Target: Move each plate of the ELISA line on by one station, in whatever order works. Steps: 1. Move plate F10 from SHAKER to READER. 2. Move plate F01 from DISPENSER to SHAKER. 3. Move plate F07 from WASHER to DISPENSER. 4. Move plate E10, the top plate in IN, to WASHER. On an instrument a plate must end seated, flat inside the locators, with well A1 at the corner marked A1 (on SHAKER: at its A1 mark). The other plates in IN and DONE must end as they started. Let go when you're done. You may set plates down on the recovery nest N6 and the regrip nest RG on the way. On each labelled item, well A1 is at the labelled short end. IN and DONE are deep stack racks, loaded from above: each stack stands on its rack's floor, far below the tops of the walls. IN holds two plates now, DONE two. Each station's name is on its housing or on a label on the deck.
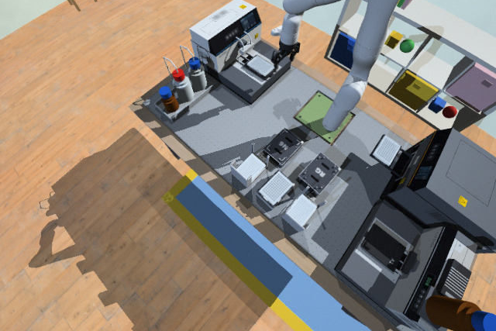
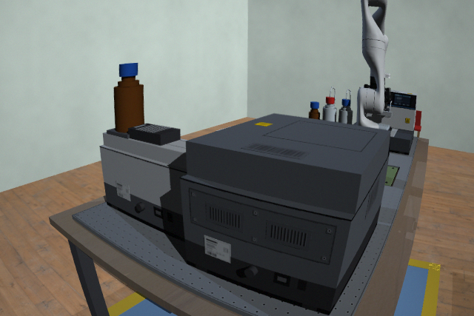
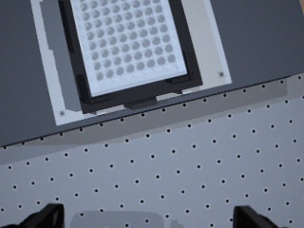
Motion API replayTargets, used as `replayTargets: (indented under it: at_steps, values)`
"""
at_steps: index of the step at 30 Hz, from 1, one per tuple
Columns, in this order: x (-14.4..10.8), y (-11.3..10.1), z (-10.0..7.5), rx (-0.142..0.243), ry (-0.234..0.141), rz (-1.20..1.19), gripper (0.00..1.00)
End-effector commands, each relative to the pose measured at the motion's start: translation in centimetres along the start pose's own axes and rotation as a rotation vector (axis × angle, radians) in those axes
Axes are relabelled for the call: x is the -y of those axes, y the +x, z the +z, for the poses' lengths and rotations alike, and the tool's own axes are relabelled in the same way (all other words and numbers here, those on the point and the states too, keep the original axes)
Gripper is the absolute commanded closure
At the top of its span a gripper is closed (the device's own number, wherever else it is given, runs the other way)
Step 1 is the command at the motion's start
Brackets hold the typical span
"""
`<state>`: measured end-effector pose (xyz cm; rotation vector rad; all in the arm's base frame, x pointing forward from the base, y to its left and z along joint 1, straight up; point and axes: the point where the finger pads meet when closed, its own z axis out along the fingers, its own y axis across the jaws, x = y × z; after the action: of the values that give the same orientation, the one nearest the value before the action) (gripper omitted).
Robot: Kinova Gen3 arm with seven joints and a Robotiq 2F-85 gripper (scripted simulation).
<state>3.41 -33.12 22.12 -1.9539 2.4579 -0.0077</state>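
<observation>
Your gripper hangs fully spread and empty just beside the washer's seated plate. The dark instrument's nest looks bare; most moves seemingly remain.

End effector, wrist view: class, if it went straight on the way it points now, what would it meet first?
Probably the perforated deck, just short of the housing edge; the open end effector is not yet over the well plate.

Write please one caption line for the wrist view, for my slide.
Open gripper above the perforated deck, beside a seated white well plate.
</observation>
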Motion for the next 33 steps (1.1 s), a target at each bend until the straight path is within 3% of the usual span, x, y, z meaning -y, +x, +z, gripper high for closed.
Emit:
replayTargets:
  at_steps: [1,8,12,27,33]
  values:
    - [0.2,1.1,-0.1,0.000,0.002,-0.003,0.00]
    - [0.6,3.3,-0.1,0.000,0.002,-0.003,0.00]
    - [0.8,4.6,-0.1,0.000,0.002,-0.128,0.00]
    - [1.5,8.8,-0.1,0.000,0.002,-0.128,0.00]
    - [1.1,8.9,-0.1,0.000,0.002,-0.248,0.00]
